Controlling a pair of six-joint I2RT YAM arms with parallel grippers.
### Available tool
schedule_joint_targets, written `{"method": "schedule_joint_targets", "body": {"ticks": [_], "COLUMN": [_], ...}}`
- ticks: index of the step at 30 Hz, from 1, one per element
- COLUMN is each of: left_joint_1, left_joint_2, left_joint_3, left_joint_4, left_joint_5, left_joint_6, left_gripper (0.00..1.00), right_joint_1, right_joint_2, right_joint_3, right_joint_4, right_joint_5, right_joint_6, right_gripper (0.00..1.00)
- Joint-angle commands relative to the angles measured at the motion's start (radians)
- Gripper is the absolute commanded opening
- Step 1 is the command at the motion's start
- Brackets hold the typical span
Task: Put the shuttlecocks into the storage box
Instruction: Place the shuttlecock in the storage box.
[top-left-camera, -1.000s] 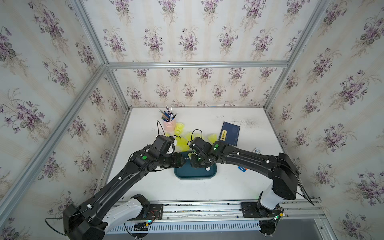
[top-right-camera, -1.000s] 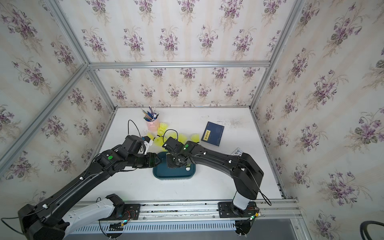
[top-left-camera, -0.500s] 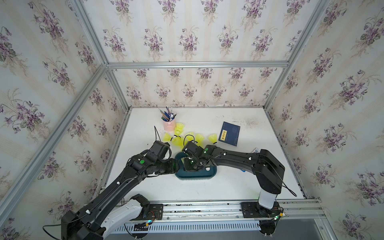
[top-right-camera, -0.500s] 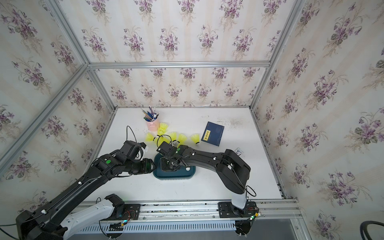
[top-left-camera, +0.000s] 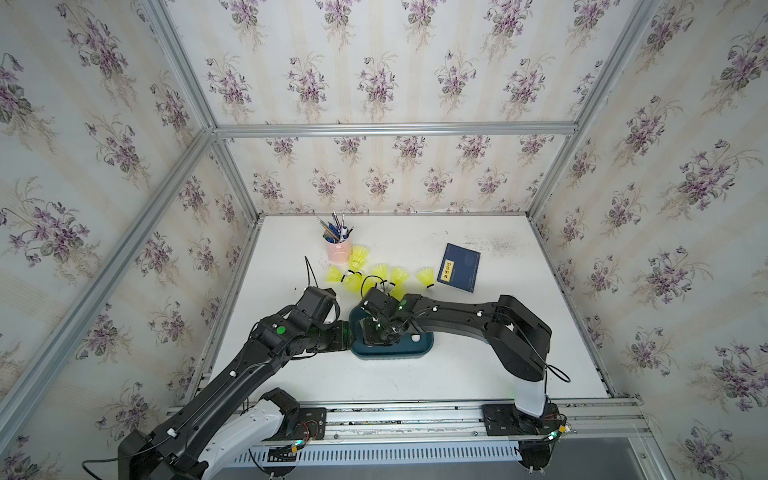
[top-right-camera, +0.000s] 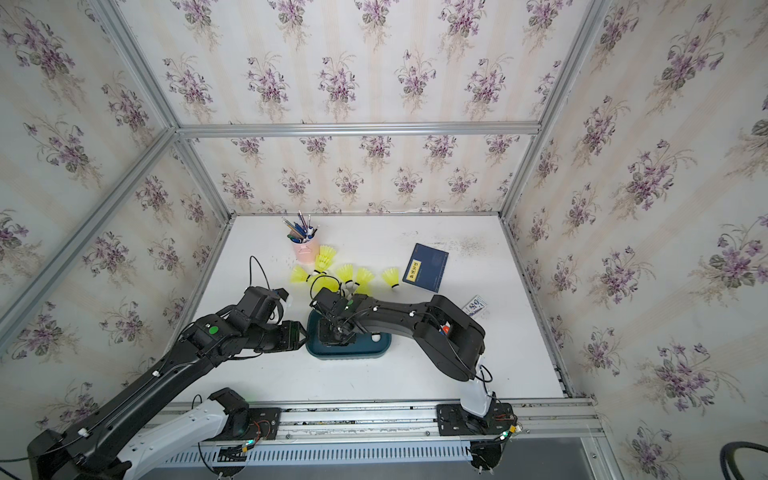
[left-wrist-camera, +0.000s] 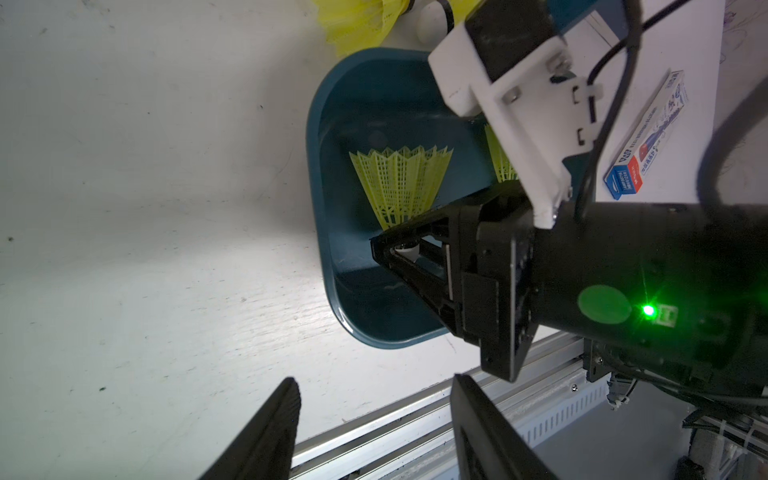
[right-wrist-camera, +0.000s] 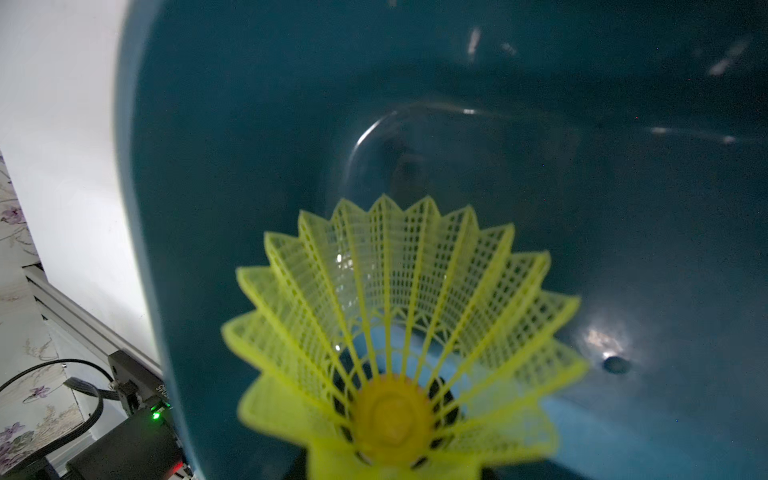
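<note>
Barely visible: shuttlecock (left-wrist-camera: 401, 187) tip, right claw (left-wrist-camera: 377, 246)

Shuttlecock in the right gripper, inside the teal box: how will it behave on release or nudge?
Probably very light: the shuttlecock has an open mesh skirt. That skirt likely flexes if squeezed; the right gripper pinches the tip end instead. Released in the storage box, the cone may tip and roll in an arc.

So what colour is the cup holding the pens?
Pink; the cup shows best in a top view.
</note>
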Motion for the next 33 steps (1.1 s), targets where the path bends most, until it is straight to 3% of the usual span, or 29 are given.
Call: {"method": "schedule_joint_targets", "body": {"ticks": [1, 19, 33], "left_joint_1": [0.002, 0.0, 0.0], "left_joint_2": [-0.008, -0.034, -0.031], "left_joint_3": [-0.005, -0.02, -0.017], "left_joint_4": [0.014, 0.019, 0.026], "left_joint_5": [0.005, 0.035, 0.04], "left_joint_6": [0.014, 0.01, 0.007], "left_gripper": [0.62, 0.61, 0.61], "right_joint_1": [0.001, 0.001, 0.001], "right_joint_2": [0.013, 0.06, 0.057], "right_joint_3": [0.009, 0.044, 0.049], "right_joint_4": [0.024, 0.009, -0.022], "right_joint_5": [-0.007, -0.015, -0.002], "right_joint_6": [0.018, 0.016, -0.001], "right_gripper": [0.21, 0.23, 0.43]}}
